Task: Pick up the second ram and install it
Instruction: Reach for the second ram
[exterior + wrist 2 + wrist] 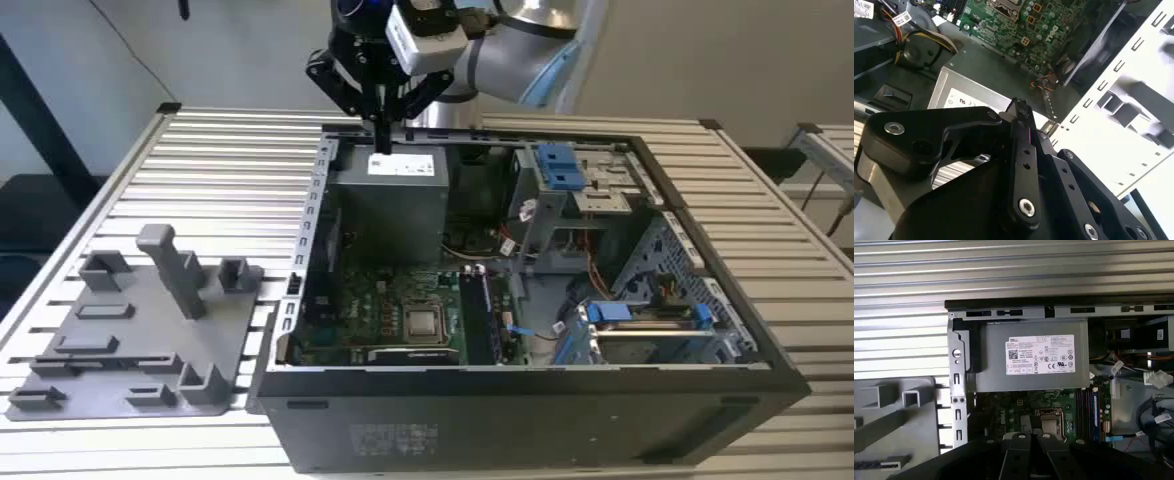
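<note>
Gripper [383, 143] poised just above the power supply [390, 205], fingers pressed narrowly together; grey tray [80, 350] well apart from it

The second ram [383, 135] is not in the hand [383, 100].

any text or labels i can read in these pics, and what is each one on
White label on the grey power supply: a short logo word and certification marks; its fine print is too small to read.
White tags on the cables: too small to read.
Pale sticker on the case's outer wall: too faint to read.
</note>
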Available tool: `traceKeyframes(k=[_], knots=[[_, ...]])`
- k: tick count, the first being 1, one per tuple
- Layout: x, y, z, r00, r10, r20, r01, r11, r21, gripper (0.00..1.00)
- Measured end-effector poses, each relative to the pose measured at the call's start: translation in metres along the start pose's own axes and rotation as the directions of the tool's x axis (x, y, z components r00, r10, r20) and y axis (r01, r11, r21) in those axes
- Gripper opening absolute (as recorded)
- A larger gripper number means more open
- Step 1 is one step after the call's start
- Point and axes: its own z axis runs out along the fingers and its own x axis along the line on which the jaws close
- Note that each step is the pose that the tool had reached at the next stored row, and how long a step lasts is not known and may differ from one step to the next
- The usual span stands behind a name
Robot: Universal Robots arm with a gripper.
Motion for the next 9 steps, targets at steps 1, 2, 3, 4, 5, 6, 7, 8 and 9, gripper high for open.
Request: traceKeyframes(k=[1, 2, 3, 4, 5, 6, 7, 8, 9], knots=[[0.0000, 0.0000, 0.0000, 1.0000, 0.000, 0.0000, 0.000, 1.0000, 0.0000, 0.11], [0.0000, 0.0000, 0.0000, 1.0000, 0.000, -0.0003, 0.000, 1.0000, 0.0001, 0.11], [0.0000, 0.0000, 0.0000, 1.0000, 0.000, -0.0007, 0.000, 1.0000, 0.0000, 0.11], [0.0000, 0.0000, 0.0000, 1.0000, 0.000, -0.0007, 0.000, 1.0000, 0.0000, 0.11], [0.0000, 0.0000, 0.0000, 1.0000, 0.000, -0.0008, 0.000, 1.0000, 0.0001, 0.11], [0.0000, 0.0000, 0.0000, 1.0000, 0.000, -0.0008, 0.000, 1.0000, 0.0000, 0.11], [0.0000, 0.0000, 0.0000, 1.0000, 0.000, -0.0009, 0.000, 1.0000, 0.0001, 0.11], [0.0000, 0.0000, 0.0000, 1.0000, 0.000, -0.0010, 0.000, 1.0000, 0.0001, 0.11], [0.0000, 0.0000, 0.0000, 1.0000, 0.000, -0.0010, 0.000, 1.0000, 0.0001, 0.11]])
